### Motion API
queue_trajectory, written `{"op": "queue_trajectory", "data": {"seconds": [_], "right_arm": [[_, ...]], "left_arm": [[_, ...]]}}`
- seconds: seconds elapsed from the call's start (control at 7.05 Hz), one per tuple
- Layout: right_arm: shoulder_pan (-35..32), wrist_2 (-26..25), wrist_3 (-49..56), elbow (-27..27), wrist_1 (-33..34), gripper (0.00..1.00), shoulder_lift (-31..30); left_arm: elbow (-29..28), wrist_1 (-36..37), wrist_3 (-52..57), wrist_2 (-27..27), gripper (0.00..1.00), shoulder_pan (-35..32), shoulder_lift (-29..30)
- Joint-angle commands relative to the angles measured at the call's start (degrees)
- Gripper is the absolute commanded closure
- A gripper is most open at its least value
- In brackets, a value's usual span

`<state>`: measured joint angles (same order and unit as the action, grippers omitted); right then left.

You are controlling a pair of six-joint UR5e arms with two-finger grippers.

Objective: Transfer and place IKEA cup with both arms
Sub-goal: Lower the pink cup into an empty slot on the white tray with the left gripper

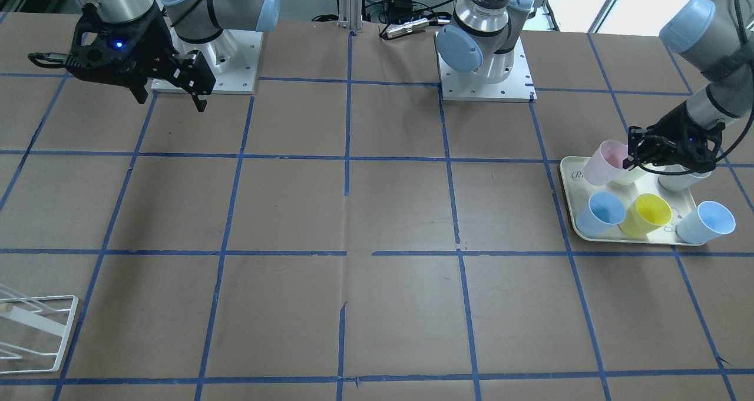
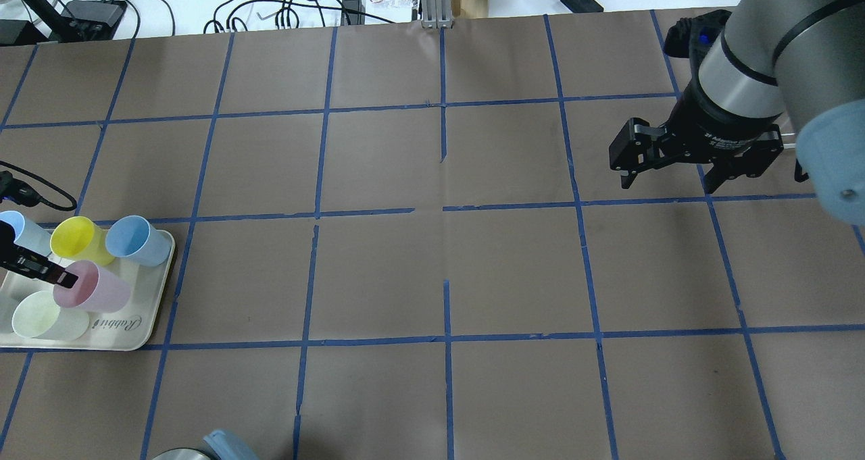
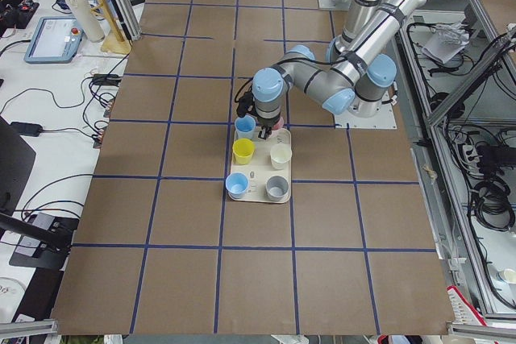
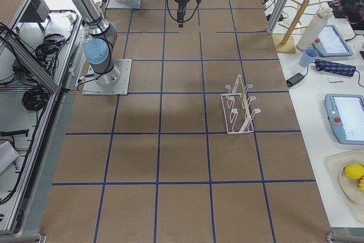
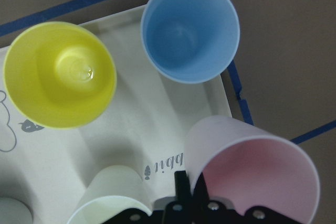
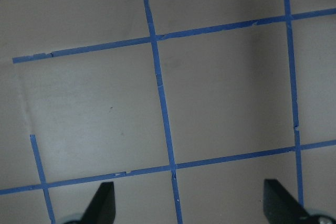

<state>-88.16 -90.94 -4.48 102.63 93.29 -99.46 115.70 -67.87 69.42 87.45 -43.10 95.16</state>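
Observation:
The pale pink IKEA cup (image 1: 605, 163) is tilted at the back of the cream tray (image 1: 569, 204), next to a cream-white cup (image 1: 629, 176). My left gripper (image 1: 634, 156) is shut on the pink cup's rim. The left wrist view shows the fingers (image 5: 185, 190) pinching the wall of the pink cup (image 5: 252, 171). From overhead, the pink cup's mouth leans toward the left gripper (image 2: 64, 279). My right gripper (image 1: 171, 98) is open and empty, held above the table near its base. It also shows overhead (image 2: 665, 180).
The tray also holds a yellow cup (image 1: 648, 212), two light blue cups (image 1: 601, 209) (image 1: 707, 221) and a greyish cup (image 1: 677, 180). A white wire rack (image 1: 29, 330) stands on the table on my right side, seen too in the exterior right view (image 4: 239, 109).

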Motion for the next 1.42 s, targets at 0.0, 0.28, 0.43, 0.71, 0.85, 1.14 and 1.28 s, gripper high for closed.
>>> {"op": "queue_trajectory", "data": {"seconds": [0.0, 0.28, 0.43, 0.71, 0.85, 1.14, 1.28], "right_arm": [[-0.8, 0.1, 0.4, 0.6, 0.4, 0.0, -0.3], [-0.7, -0.6, 0.4, 0.4, -0.1, 0.0, -0.8], [-0.8, -0.6, -0.2, 0.5, 0.0, 0.0, -1.0], [-0.8, 0.5, 0.2, 0.4, 0.3, 0.0, -1.2], [-0.8, 0.5, 0.4, 0.4, 0.2, 0.0, -1.1], [-0.5, 0.6, 3.5, 0.3, 0.8, 0.0, -0.9], [-0.1, 0.3, 3.7, 0.3, 0.9, 0.0, -0.8]], "left_arm": [[2.2, 1.9, 1.9, 0.0, 1.0, 0.1, 0.4], [2.6, 1.8, 1.9, 0.1, 1.0, 0.1, 0.1], [3.1, 1.8, 1.9, 0.0, 1.0, 0.1, -0.1], [3.2, 1.8, 1.9, 0.0, 1.0, 0.1, 0.3], [3.3, 1.8, 1.9, 0.0, 1.0, 0.0, 0.3], [3.3, 1.8, 1.5, 0.0, 1.0, 0.0, 0.7], [3.4, 1.7, 1.7, -0.1, 1.0, 0.0, 0.8]]}}
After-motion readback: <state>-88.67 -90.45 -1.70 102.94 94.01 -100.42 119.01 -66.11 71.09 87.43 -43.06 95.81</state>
